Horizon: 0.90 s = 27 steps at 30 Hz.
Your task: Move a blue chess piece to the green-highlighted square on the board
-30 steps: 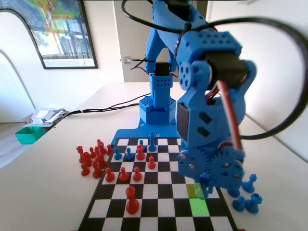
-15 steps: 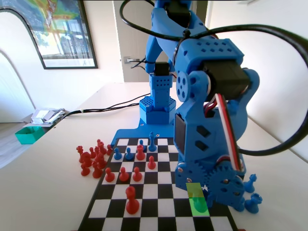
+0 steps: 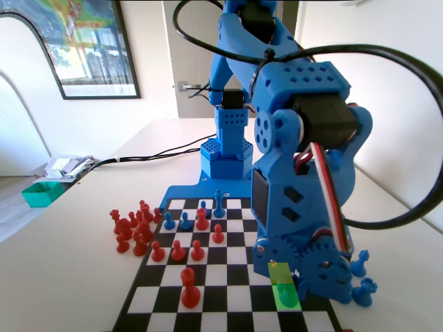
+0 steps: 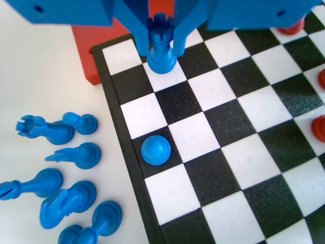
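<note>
In the wrist view my gripper [image 4: 161, 51] is shut on a blue chess piece [image 4: 162, 61] with a notched crown. The piece is upright with its base on or just above a white square, second from the board's [image 4: 244, 152] left edge. A small blue pawn [image 4: 155, 150] stands free on a black edge square nearer the camera. In the fixed view the gripper [image 3: 299, 282] hangs low over the green-highlighted square [image 3: 282, 299]. A duller olive square [image 3: 278, 272] lies just behind it. The held piece shows on the green square, tinted green.
Several blue pieces [image 4: 66, 168] lie off the board's left edge in the wrist view. In the fixed view they [image 3: 363, 290] lie at the right. Red pawns [image 3: 189, 287] stand on the board, a red cluster [image 3: 131, 228] sits off its left side, and blue pieces [image 3: 219, 204] stand at the far rows.
In the fixed view the gripper has come down slightly over the green square. The other pieces have not moved.
</note>
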Each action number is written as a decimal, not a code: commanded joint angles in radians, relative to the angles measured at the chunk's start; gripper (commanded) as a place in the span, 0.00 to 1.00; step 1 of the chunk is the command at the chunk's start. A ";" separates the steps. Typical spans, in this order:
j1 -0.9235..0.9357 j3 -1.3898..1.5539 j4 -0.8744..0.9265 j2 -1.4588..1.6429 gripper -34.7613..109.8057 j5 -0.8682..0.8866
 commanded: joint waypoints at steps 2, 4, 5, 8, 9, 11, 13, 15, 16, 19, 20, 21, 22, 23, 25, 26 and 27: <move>-0.005 0.002 -0.018 0.028 0.25 -0.009; -0.006 0.012 -0.029 0.026 0.25 -0.011; -0.008 0.018 -0.031 0.025 0.25 -0.012; -0.008 0.026 -0.037 0.025 0.25 -0.014; -0.008 0.029 -0.040 0.025 0.25 -0.014; -0.008 0.031 -0.041 0.025 0.25 -0.012; -0.009 0.029 -0.041 0.025 0.27 -0.011; -0.009 0.026 -0.037 0.025 0.30 -0.011; -0.009 0.021 -0.034 0.026 0.31 -0.011; -0.008 0.006 -0.028 0.031 0.35 -0.002; -0.008 -0.002 -0.020 0.032 0.36 0.002; -0.008 -0.009 -0.014 0.035 0.37 0.003; -0.006 -0.015 -0.008 0.040 0.38 0.006; -0.006 -0.021 -0.002 0.046 0.38 0.008; -0.006 -0.037 0.009 0.058 0.38 0.017; -0.005 -0.043 0.014 0.067 0.38 0.021; -0.005 -0.051 0.020 0.078 0.38 0.026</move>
